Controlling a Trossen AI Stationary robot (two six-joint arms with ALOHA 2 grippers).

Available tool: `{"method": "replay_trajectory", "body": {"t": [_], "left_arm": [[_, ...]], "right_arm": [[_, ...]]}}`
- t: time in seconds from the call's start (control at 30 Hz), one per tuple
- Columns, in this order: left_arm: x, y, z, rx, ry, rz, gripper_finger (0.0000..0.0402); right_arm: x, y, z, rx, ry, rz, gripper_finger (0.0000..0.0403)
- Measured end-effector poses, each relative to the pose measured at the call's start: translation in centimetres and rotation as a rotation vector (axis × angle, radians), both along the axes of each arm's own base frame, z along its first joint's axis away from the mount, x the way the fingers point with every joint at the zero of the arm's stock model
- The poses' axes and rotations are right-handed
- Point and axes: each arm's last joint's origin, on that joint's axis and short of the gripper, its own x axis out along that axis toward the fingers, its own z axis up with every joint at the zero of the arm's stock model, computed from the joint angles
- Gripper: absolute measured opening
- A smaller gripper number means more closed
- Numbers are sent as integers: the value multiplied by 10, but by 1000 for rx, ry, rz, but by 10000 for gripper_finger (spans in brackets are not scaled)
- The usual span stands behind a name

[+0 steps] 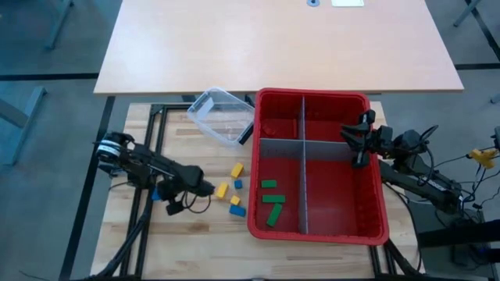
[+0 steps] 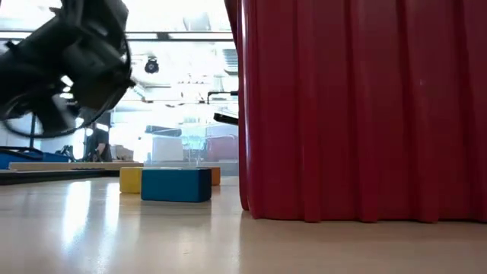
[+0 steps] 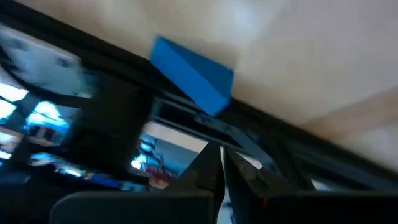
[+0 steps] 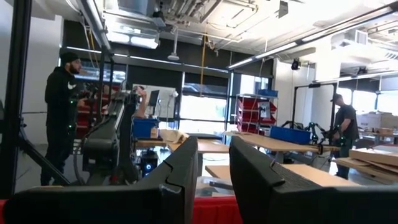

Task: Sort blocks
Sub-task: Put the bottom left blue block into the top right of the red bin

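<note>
The blocks lie in two groups. Three green blocks sit in the near-left compartment of the red bin: a small one toward the divider side, a bar lying across below it, and a bar tilted with its long axis running near to far. On the counter just left of the bin are two yellow blocks, one near the bin and one beside the left pincer, a small blue cube between them, then a yellow-and-blue pair nearest the front edge, the blue bar's long axis slanting across the counter.

In the low view a blue bar lies broadside with a yellow block touching its left end; a third block behind it is mostly hidden. The bin wall blocks everything to the right there. The left wrist view shows a blue block tilted against the counter edge, blurred, apart from the fingers.

The left pincer moves above the counter, jaws pressed together and empty, its tip just beside the nearest yellow block. The right pincer hovers over the bin's right rim by the cross divider, fingers slightly spread with nothing between them, well apart from all blocks.

A clear tub lies tipped beyond the bin's left corner
</note>
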Motion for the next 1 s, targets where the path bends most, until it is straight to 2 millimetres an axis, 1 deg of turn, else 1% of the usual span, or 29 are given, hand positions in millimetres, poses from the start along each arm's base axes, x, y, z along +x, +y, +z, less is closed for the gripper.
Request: {"method": "replay_trajectory", "body": {"t": [0.07, 0.17, 0.37, 0.47, 0.87, 0.97, 1.0], "left_arm": [[-6, 0, -6, -39, 21, 12, 0], [-15, 2, -13, -52, 39, 15, 0], [-18, 2, -25, -90, -65, 22, 0], [-23, 3, -29, -78, -49, 33, 0], [-27, 4, -34, -81, -51, 38, 0], [-26, 3, -37, -104, -75, 43, 0], [-24, 3, -38, -108, -108, 37, 0]], "right_arm": [[0, 0, 0, 2, 0, 1, 71], [0, 0, 0, 2, 0, 1, 65], [0, 0, 0, -1, 0, 0, 53], [0, 0, 0, -1, 0, 0, 52], [0, 0, 0, -1, 0, 0, 69], [0, 0, 0, -1, 0, 0, 65], [0, 0, 0, -1, 0, -1, 63]]}}
